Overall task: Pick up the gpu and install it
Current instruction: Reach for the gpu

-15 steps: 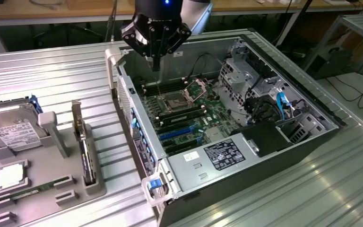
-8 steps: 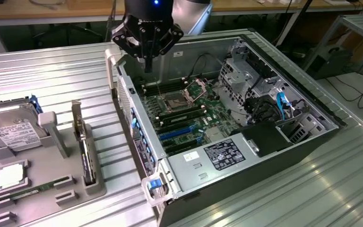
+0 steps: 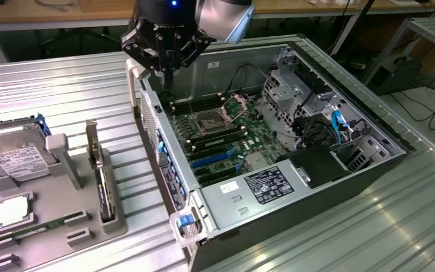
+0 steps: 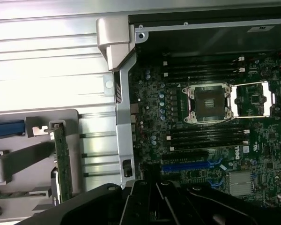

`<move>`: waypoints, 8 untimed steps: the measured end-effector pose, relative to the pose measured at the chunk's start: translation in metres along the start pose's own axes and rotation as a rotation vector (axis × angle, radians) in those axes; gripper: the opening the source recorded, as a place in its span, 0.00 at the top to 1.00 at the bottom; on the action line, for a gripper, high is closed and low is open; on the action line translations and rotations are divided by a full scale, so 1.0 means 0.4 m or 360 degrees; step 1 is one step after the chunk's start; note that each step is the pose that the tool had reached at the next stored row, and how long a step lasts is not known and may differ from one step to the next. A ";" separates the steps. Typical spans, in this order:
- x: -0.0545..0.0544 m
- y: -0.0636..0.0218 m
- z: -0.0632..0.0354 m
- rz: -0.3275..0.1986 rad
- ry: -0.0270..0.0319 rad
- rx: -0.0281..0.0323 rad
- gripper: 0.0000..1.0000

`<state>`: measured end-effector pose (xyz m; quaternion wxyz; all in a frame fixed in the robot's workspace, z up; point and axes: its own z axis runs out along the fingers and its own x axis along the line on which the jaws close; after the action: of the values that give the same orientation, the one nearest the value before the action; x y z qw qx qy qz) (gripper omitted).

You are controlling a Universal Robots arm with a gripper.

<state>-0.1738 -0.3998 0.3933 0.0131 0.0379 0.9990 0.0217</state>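
Arm cut off by top edge of exterior view. Holder cut off by that view's left and bottom edges. Lower edge of gpu hidden in holder slot. Print on hard drive label and power supply label too small to read. In wrist view, gripper body cut off by picture edge and hides one end of gpu. Motherboard runs past picture edge.
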 end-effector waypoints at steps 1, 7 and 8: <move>0.004 0.000 0.000 0.0000 0.00001 0.00000 0.89; 0.032 -0.004 -0.001 0.0000 -0.00001 -0.00002 0.89; 0.036 -0.004 -0.001 0.0000 -0.00001 -0.00002 0.89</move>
<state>-0.1883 -0.4004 0.3933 0.0131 0.0379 0.9990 0.0217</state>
